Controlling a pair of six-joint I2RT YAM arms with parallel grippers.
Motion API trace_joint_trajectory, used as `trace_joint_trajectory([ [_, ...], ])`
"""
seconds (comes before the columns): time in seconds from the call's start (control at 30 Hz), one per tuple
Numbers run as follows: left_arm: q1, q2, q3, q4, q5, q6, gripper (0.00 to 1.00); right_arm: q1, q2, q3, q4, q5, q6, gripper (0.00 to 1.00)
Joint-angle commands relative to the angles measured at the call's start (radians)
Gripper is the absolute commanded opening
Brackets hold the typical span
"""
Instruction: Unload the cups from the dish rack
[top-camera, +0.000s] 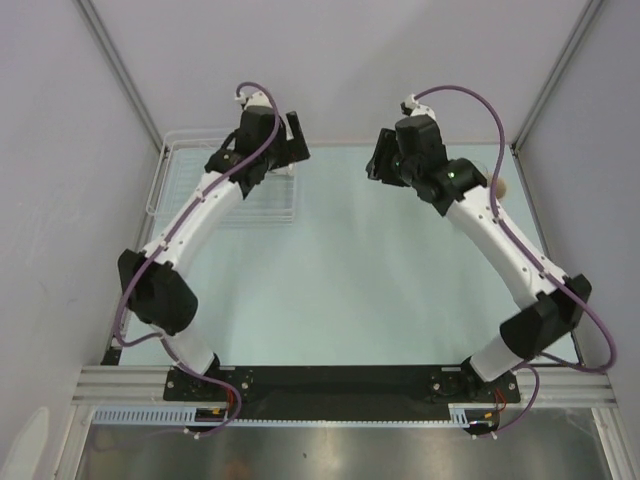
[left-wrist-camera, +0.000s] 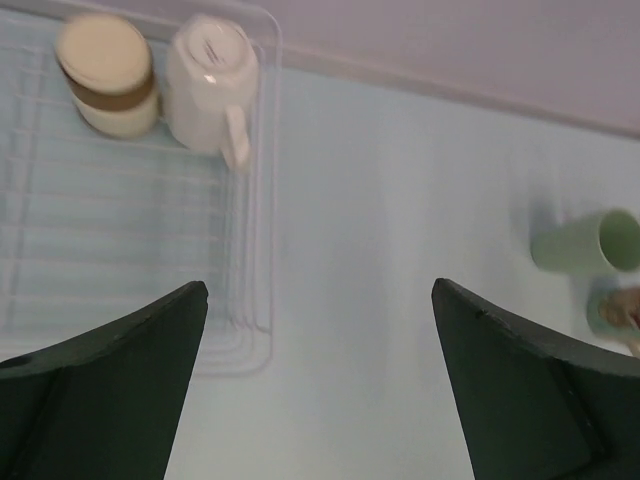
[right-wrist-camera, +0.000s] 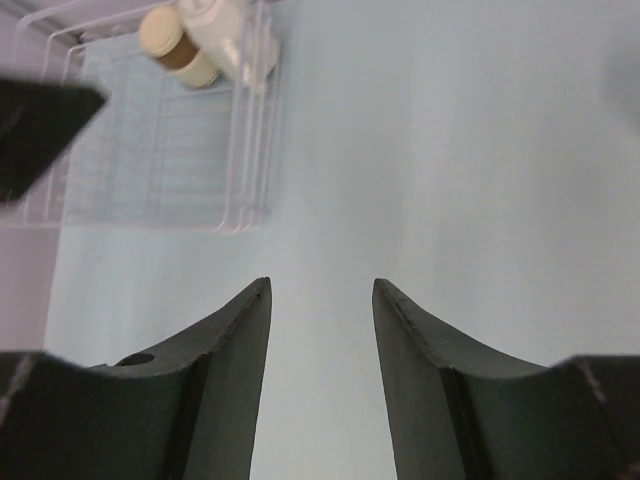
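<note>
The dish rack (left-wrist-camera: 262, 250) of thin white bars sits at the table's back left (top-camera: 160, 190). Two cups stand upside down in its far corner: a beige cup with a brown band (left-wrist-camera: 105, 75) and a white mug (left-wrist-camera: 210, 90). A pale green cup (left-wrist-camera: 590, 242) stands upright on the table far to the right. My left gripper (left-wrist-camera: 320, 290) hovers over the rack's right rim (top-camera: 296, 150), open and empty. My right gripper (right-wrist-camera: 320, 285) hangs above the bare table right of the rack (top-camera: 378, 160), jaws apart with nothing between them. The right wrist view also shows the rack (right-wrist-camera: 160, 170) and both cups (right-wrist-camera: 200, 40).
A blurred small object (left-wrist-camera: 615, 310) sits beside the green cup at the frame edge. A small beige round thing (top-camera: 500, 186) peeks out by the right arm's wrist. Enclosure walls and posts close in the back and sides.
</note>
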Motion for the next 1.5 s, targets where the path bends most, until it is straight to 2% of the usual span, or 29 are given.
trace_joint_trajectory([
  [0.0,0.103,0.16,0.156,-0.115,-0.101,0.061,1.0,0.089,-0.117,-0.145,0.083,-0.021,0.051,0.5],
  [0.17,0.167,0.324,0.317,-0.116,-0.052,0.056,1.0,0.196,-0.212,-0.274,0.125,0.028,0.053,0.5],
  [0.3,0.17,0.492,0.452,-0.122,-0.066,0.134,1.0,0.235,-0.264,-0.346,0.15,0.011,0.04,0.5],
  [0.43,0.173,0.565,0.532,-0.098,-0.054,0.142,1.0,0.243,-0.267,-0.36,0.13,0.014,0.027,0.5],
  [0.57,0.17,0.595,0.54,-0.037,-0.032,0.115,1.0,0.244,-0.261,-0.368,0.127,0.013,0.011,0.5],
  [0.83,0.164,0.677,0.589,-0.014,0.004,0.101,1.0,0.244,-0.257,-0.401,0.142,-0.006,0.019,0.49],
  [1.17,0.134,0.727,0.566,0.014,0.003,0.058,0.99,0.243,-0.261,-0.432,0.149,0.002,0.011,0.49],
  [1.47,0.122,0.78,0.564,0.06,-0.019,0.016,0.92,0.241,-0.295,-0.489,0.159,-0.004,0.017,0.49],
])
